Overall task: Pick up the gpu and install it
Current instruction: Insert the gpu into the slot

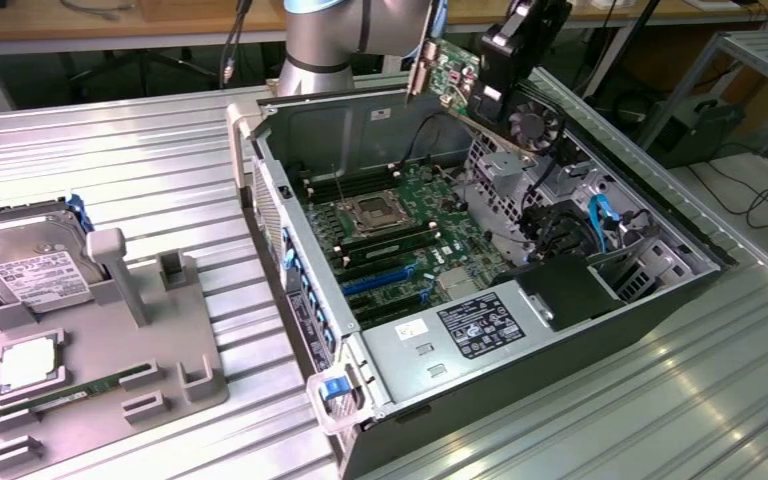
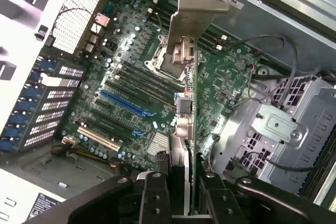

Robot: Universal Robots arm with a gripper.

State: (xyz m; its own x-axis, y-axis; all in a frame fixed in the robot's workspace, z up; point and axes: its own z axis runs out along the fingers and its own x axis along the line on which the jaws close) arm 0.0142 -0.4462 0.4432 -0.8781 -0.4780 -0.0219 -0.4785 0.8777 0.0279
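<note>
One arm: a robot arm is reaching in from the far side of the scene, carrying its gripper (image 1: 491, 75) above the open computer case (image 1: 544, 340).
Claw state: the black fingers (image 2: 152, 203) are standing partly closed, pinching the thin edge of the gpu (image 1: 454, 72) between them.
Card position: the gpu is hanging in the air over the far end of the case, touching nothing but the claw.
Card and claw: in the wrist view the gpu (image 2: 190, 129) is running edge-on straight out from between the fingers, with its silver end bracket (image 2: 197, 14) at the end farthest from the claw.
Card look: in the exterior view the green board face is showing, tilted, with the bracket toward the exterior view's left.
Below the card: the motherboard (image 1: 411, 235) is lying open inside the case, with a blue slot (image 2: 123, 103) and the processor socket (image 1: 368, 212) in sight.
Beside the case: a grey parts holder (image 1: 104, 370) is sitting on the metal table (image 1: 117, 160) at the exterior view's left, holding a hard drive (image 1: 24, 265) and a memory stick (image 1: 71, 393).
</note>
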